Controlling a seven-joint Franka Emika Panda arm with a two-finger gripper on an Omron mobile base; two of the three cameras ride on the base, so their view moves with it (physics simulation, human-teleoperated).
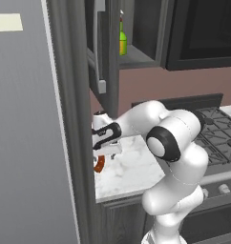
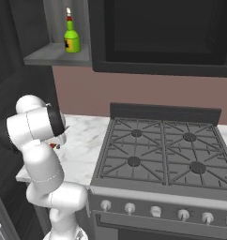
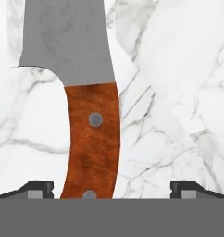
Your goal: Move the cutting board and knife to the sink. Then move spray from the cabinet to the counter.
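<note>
The fingers (image 3: 112,189) were seen spread wide in the hand view, one dark tip (image 3: 39,188) low at the left and the other low at the right, nothing pinched between them. The knife (image 3: 86,102) was found lying flat on the worktop (image 3: 178,92) directly under the hand, its orange-red handle running up between the two tips, nearer the left one, and its grey blade continuing toward the top of that view; whether the tips touched the handle could not be told. In the left base view the hand (image 1: 105,136) was seen low over the worktop's left edge, close against the tall grey panel (image 1: 31,143), with a curved bit of the knife handle showing just below it. The arm (image 1: 174,157) was folded over the front part of the worktop, between the panel and the black stovetop (image 2: 157,150). In the right base view a small red trace of the handle was visible just beside the arm's forward joint; the fingers themselves were hidden there. The spray (image 2: 71,37) was seen standing upright on the inner shelf of the cabinet (image 2: 59,55), set back from the shelf's front edge, well above the worktop's left end. The cabinet door (image 1: 104,52) was seen swung open toward the camera in the left base view, bar handle on its face. The cutting board could not be made out.
</note>
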